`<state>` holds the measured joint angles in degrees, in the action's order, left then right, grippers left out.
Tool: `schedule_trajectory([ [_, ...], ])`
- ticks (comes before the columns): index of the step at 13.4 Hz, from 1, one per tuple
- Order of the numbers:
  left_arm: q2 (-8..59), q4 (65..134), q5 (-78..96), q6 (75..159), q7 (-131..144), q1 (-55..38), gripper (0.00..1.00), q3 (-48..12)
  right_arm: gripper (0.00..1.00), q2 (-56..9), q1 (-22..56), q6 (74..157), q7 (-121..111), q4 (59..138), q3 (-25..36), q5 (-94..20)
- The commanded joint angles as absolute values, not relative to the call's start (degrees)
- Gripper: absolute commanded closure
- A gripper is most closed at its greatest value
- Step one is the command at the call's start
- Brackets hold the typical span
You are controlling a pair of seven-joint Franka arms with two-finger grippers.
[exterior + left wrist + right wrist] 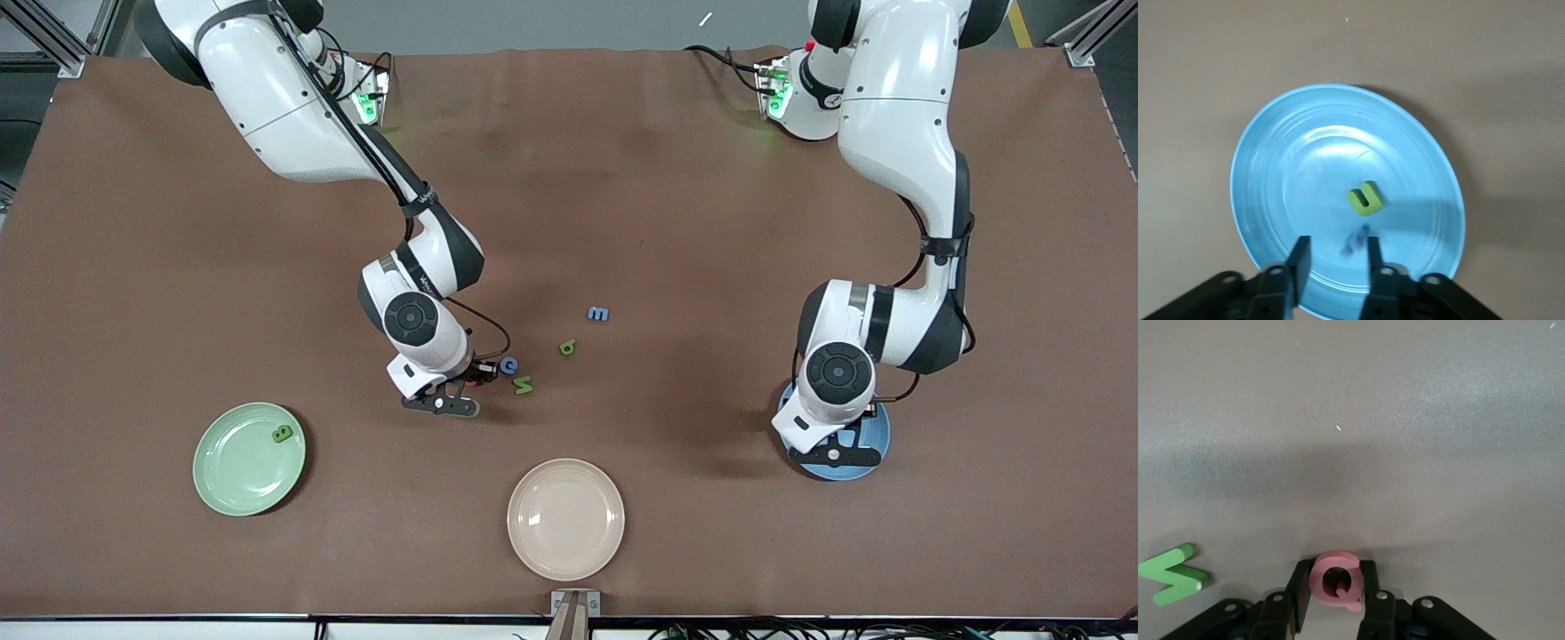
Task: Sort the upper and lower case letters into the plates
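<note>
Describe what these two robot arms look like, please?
Both arms are glossy white with rounded shells, dark grey joints and round black caps at the wrists. Thin black cables run along them, green lights glow at their bases, and the left gripper and right gripper have black jaws.

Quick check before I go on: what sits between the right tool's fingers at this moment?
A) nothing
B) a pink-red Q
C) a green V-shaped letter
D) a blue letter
B: in the right wrist view the right tool has its fingers set against both sides of the pink-red Q, while the green V-shaped letter lies loose on the table beside it.
</note>
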<state>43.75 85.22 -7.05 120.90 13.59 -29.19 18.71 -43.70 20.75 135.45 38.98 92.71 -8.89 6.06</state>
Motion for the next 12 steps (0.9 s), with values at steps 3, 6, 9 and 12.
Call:
schedule_trajectory([
  [3,42.28,84.82,-5.37,120.32,22.89,-31.46,0.01,13.47,0.96,-42.28,20.21,134.4,37.19,92.12,-5.74,8.15],
  [6,42.89,84.55,-3.71,121.02,35.9,-34.45,0.17,7.15,0.96,-41.75,17.86,131.84,26.76,91.32,-1.15,16.07],
  [9,43.59,83.85,-1.07,125.05,42.87,-35.24,0.23,0.29,0.96,-41.84,11.62,131.84,10.52,88.17,-0.09,16.35],
  [12,45.43,83.5,-0.7,129.62,46.39,-37.25,0.24,-3.42,0.95,-42.45,6.17,132.19,-1.2,85.26,-0.09,19.41],
])
